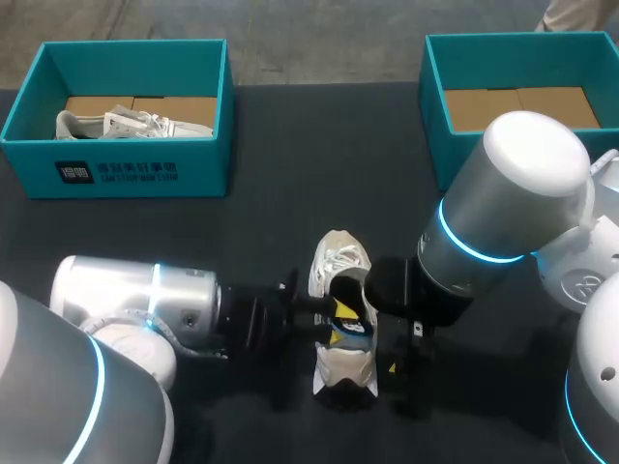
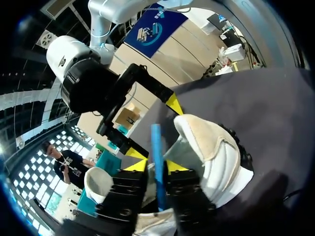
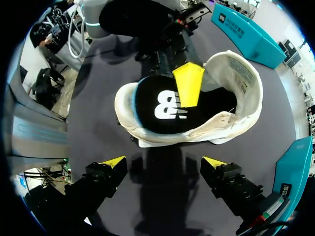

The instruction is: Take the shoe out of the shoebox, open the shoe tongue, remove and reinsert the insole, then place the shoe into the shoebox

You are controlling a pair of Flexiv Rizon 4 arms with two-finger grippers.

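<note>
**Head view:** the white shoe (image 1: 348,369) lies on the dark table (image 1: 290,193) near the front middle, well apart from both teal boxes. Its tongue (image 1: 338,253) is folded back toward the far edge. The left shoebox (image 1: 116,174) stands at the far left and holds a second shoe (image 1: 116,124). The right shoebox (image 1: 435,116) at the far right shows a cardboard floor (image 1: 517,106). A broad strip of tabletop runs between the boxes and the shoe. The left gripper (image 1: 321,307) meets the shoe's opening from the left, and the right gripper (image 1: 401,350) sits just beside the shoe's right flank.

**Left wrist view:** the left gripper (image 2: 155,167) pinches the blue edge of the insole (image 2: 156,147) — one yellow tip on each side of it. The shoe (image 2: 211,147) lies just beyond. The right gripper (image 2: 153,128) is ahead with its fingers wide apart.

**Right wrist view:** the right gripper (image 3: 164,164) is spread wide over bare table and grasps nothing — the shoe (image 3: 147,129) lies just ahead of it. The black insole (image 3: 157,105) sits inside the shoe, with one yellow fingertip (image 3: 187,84) of the left gripper resting on it.
</note>
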